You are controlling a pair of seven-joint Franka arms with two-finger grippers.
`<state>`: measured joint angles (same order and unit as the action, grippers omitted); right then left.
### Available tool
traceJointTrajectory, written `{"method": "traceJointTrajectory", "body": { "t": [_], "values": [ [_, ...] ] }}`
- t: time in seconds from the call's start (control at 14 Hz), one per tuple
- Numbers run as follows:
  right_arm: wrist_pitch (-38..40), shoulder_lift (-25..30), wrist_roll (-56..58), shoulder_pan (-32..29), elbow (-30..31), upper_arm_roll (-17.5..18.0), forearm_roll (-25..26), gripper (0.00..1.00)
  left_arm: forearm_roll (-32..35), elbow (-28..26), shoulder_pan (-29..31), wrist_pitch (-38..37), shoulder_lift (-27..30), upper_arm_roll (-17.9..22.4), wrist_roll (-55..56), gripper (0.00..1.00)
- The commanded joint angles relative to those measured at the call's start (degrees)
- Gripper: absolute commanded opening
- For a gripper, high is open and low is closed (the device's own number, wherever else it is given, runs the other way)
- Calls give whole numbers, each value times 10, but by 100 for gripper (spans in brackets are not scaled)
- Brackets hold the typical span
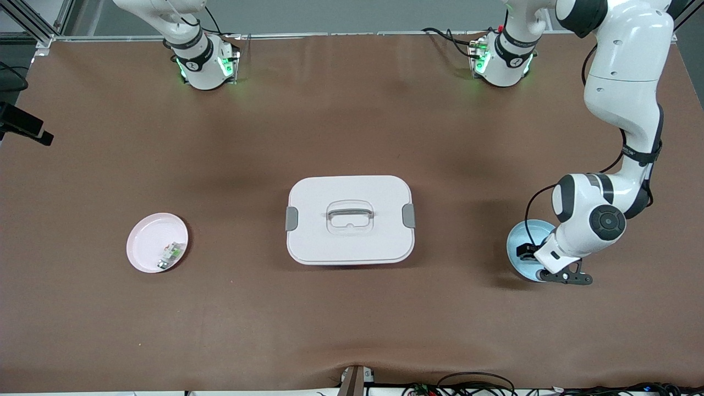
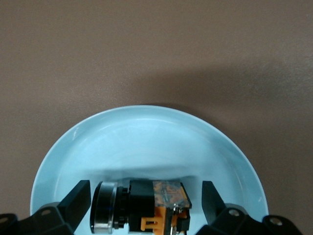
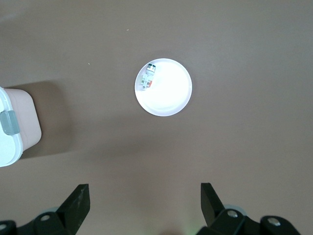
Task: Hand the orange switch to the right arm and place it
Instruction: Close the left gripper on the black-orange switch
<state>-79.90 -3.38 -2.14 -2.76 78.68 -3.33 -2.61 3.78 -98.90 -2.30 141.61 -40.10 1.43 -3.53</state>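
The brown tabletop (image 1: 352, 319) carried three things, well apart from one another. At its middle sat the largest, a white rounded-rectangular plastic box (image 1: 350, 219) with grey side latches and a recessed handle in its closed lid. Toward the left arm's end lay a shallow pale-blue round dish (image 1: 522, 247), and toward the right arm's end a shallow pink round dish (image 1: 157, 242) holding a small whitish-and-green part (image 1: 170, 254).

The left arm, white with black joint bands, reached down over the pale-blue dish, so that the left tool (image 2: 145, 198) hung low inside it. Its fingers (image 2: 78, 198) were spread, one on either side of the orange switch (image 2: 146, 208) — a tiny black oblong part with a bright orange section and a silvery ring at one end — which lay on its side on the dish floor. Neither finger appeared to touch it, though the lower edge of the left wrist view cut the part off, so contact there was hard to rule out.

The right arm waited; its base and, at the left edge, its tool showed in the front view. The right tool (image 3: 145, 200) was high over the tabletop looking down on the pink dish, its fingers spread and holding nothing.

By my reading the task stood at its first step: the switch was bracketed but not yet pinched or lifted. The grasp, the hand-over to the right arm and the placing — probably in the pink dish — were all left.
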Motion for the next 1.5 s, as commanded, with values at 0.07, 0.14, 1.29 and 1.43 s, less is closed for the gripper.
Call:
{"method": "traceJointTrajectory", "body": {
  "t": [0.07,0.14,1.29,1.43],
  "values": [
    [7,0,-6,1,-7,1,-2,100,10,7,3,4,-4,-1,3,71],
    [7,0,-5,0,-7,1,-2,100,10,7,3,5,-3,-1,4,63],
    [6,0,-9,2,-7,1,2,100,1,6,-4,-165,120,-17,273,41],
    [4,0,-10,0,-7,0,2,100,-1,7,-3,-219,157,-18,276,41]
  ]
}}
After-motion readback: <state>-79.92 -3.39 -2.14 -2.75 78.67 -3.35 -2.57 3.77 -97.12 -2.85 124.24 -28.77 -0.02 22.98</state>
